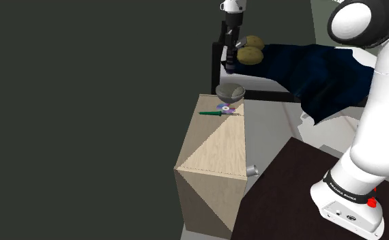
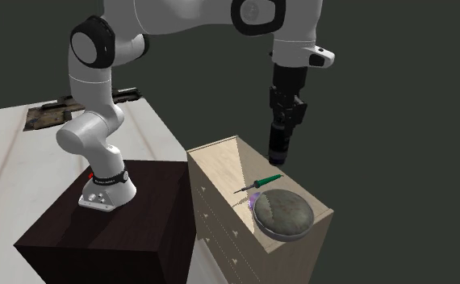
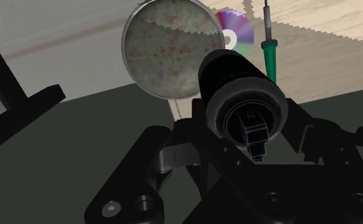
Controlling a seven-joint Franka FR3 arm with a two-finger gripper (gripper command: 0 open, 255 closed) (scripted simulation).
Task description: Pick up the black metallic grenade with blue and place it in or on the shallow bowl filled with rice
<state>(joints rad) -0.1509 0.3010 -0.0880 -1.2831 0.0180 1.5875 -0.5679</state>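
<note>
**Q:** What was the gripper's condition, and where was the load?

**A:** The gripper (image 2: 282, 123) pointed straight down. Its fingers were pinching the grenade (image 2: 279, 145), a dark cylinder hanging in the air above the cabinet (image 2: 220, 165), at the end farthest from the stand (image 2: 115, 234). It touched nothing below it.

**Q:** Where was the bowl?

**A:** The bowl (image 2: 283, 214) sat at that same end of the cabinet top, at its corner, with its rim reaching the edge. Its filling looked mottled grey with reddish specks.

**Q:** What room was there around it?

**A:** There was open air between the grenade and the bowl. A green-handled tool (image 2: 261, 183) lay just beside the bowl, on the side toward the stand. From there to the near edge the top showed bare wood. In the shoulder view, a black frame (image 1: 215, 75) stood just past the far edge.

**Q:** What was hidden or unclear?

**A:** A shiny disc (image 3: 235, 35) lay partly under the bowl. In the wrist view the grenade covered the fingertips. No blue marking could be confirmed on it. The tool's thin tip was hard to make out.
</note>
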